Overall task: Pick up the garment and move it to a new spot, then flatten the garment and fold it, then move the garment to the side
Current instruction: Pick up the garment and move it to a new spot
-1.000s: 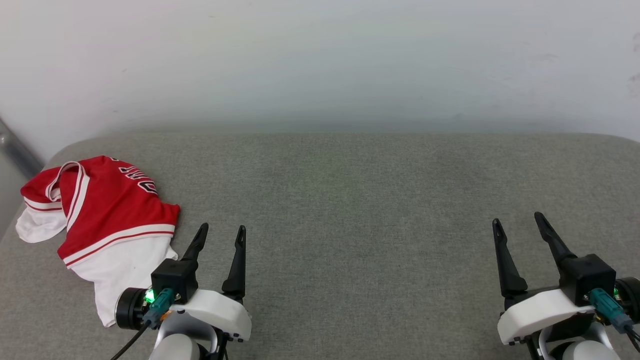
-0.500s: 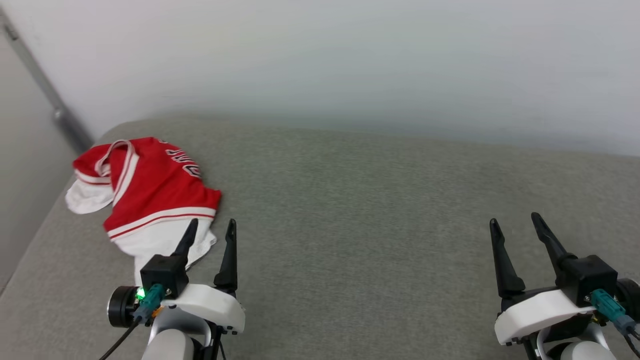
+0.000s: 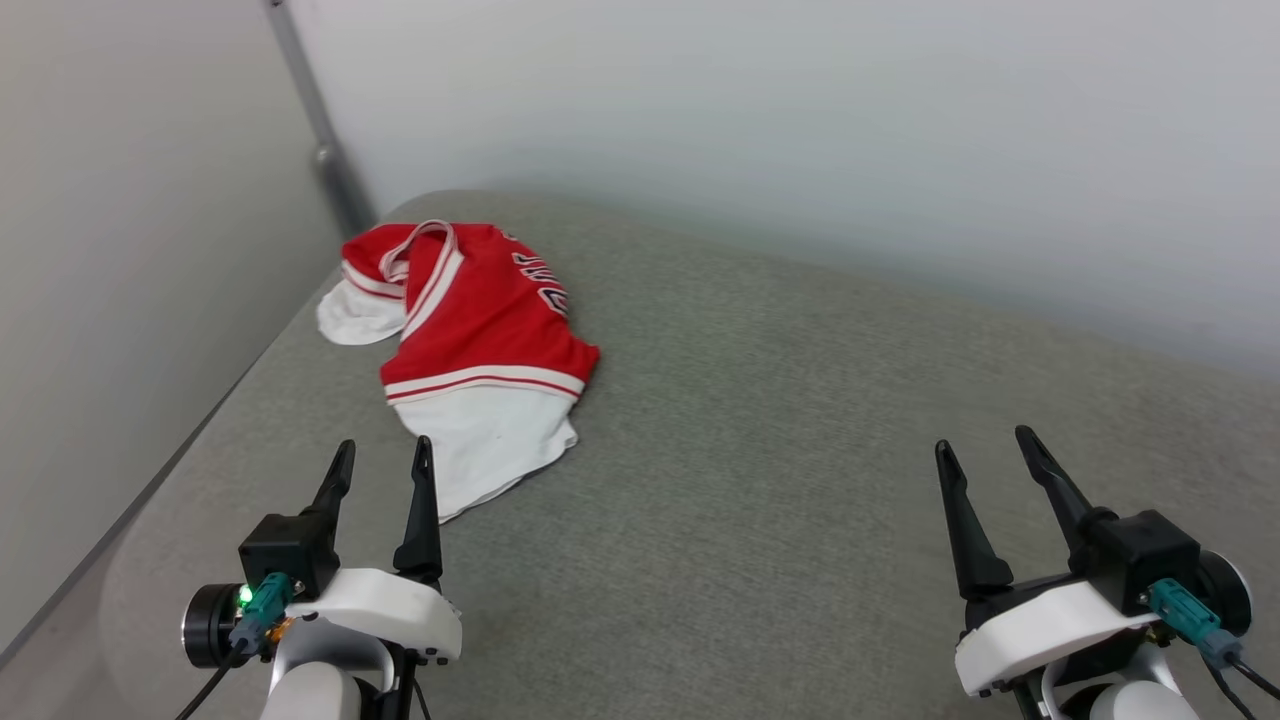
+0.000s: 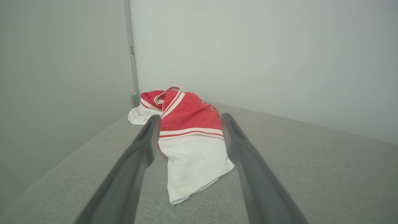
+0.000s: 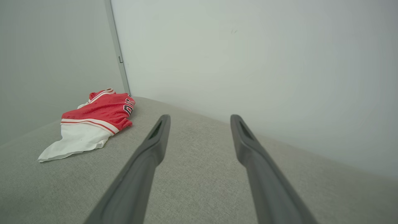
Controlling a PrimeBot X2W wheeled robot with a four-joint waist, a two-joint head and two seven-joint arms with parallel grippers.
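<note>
The garment [image 3: 470, 340] is a red shirt with a white sleeve, striped trim and black lettering, lying crumpled near the far left corner of a grey padded surface [image 3: 780, 420]. It also lies ahead in the left wrist view [image 4: 189, 130] and at the left of the right wrist view [image 5: 96, 121]. My left gripper [image 3: 385, 450] is open, a short way in front of the garment's white end, not touching it. At the lower right my right gripper [image 3: 985, 440] hangs open and empty, far from the cloth.
A pale wall runs behind the surface, and a side wall with a grey corner strip [image 3: 320, 140] stands to the left. The surface's left edge [image 3: 200, 430] drops off close to my left arm.
The camera has swung to the left, so the garment now sits nearer the picture's middle. Both grippers stay open and the garment lies as before.
</note>
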